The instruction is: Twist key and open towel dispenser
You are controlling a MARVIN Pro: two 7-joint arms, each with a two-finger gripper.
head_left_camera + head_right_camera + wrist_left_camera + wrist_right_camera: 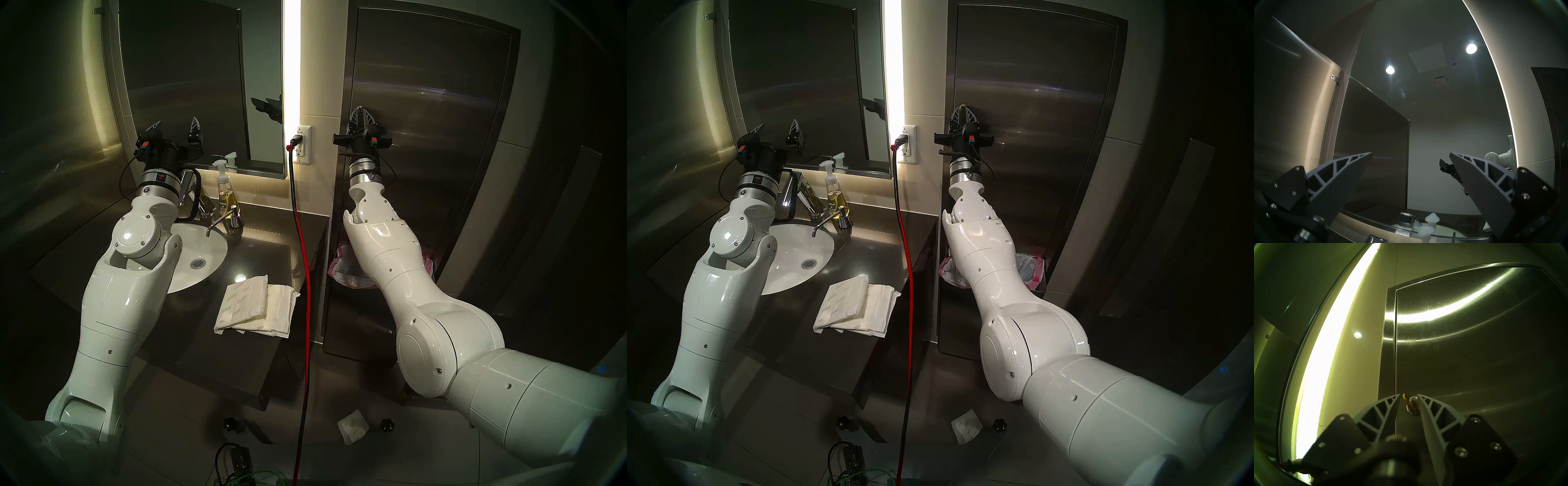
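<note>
The towel dispenser [431,101] is a tall brushed-steel wall cabinet on the right, and its door panel [1474,361] lies flush in its frame. A small brass key [1405,399] sticks out of the round lock [1413,411] near the door's left edge. My right gripper [1408,394] is up against the door at the lock [360,108]. Its fingers are narrowly parted on either side of the key, with a dark gap showing on the key's left. My left gripper [176,121] hangs wide open and empty above the faucet, facing the mirror [1410,152].
A white sink [200,258], a soap pump bottle [226,193] and folded paper towels [254,305] are on the dark counter. A red and black cable [305,271] hangs from the wall outlet [302,144]. The pink-lined bin [342,268] is behind my right forearm. A towel [353,431] lies on the floor.
</note>
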